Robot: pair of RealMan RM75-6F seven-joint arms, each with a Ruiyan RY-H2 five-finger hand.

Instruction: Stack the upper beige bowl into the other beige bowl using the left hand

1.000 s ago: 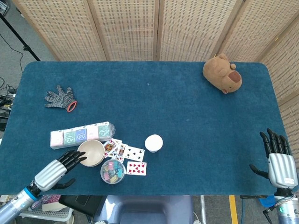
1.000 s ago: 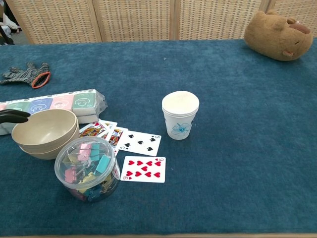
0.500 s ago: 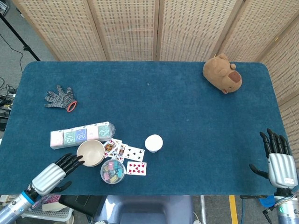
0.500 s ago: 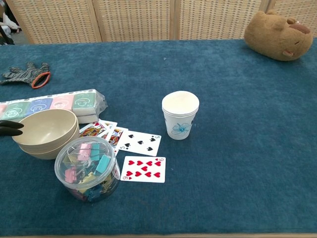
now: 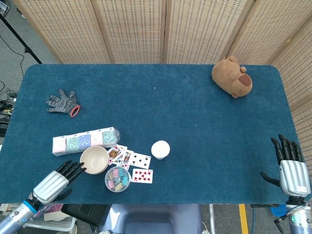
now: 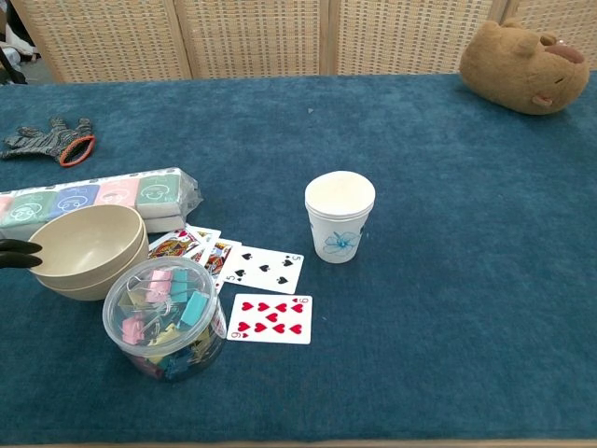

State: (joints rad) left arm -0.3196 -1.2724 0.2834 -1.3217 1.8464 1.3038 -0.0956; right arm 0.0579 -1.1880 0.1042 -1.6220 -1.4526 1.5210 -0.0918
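**Two bowls, one inside the other, on our blue table**

We see a big table (image 5: 195, 112) with a soft blue cloth on top. Behind it stand woven wall screens (image 5: 131, 29). The floor beside it is grey.

The upper beige bowl (image 6: 86, 241) sits inside the other beige bowl (image 6: 93, 282), near the front left corner of the table. Both are plain, round and pale. Only the rim and side of the lower one peek out. Just behind them lies a long tissue pack (image 5: 84, 141). Just in front stands a clear tub of coloured clips (image 6: 165, 317). Playing cards (image 6: 261, 280) lie beside them, and a white paper cup (image 6: 340, 217) stands further right.

Our left hand (image 5: 57, 179) lies by the bowls, holding nothing, its dark fingers (image 5: 73, 168) apart and reaching to the rim. Our right hand (image 5: 291, 168) hovers over the far right edge, fingers spread, holding nothing.

A striped glove (image 5: 63, 102) lies at the left, and a brown plush toy (image 5: 232, 76) sits at the far right corner
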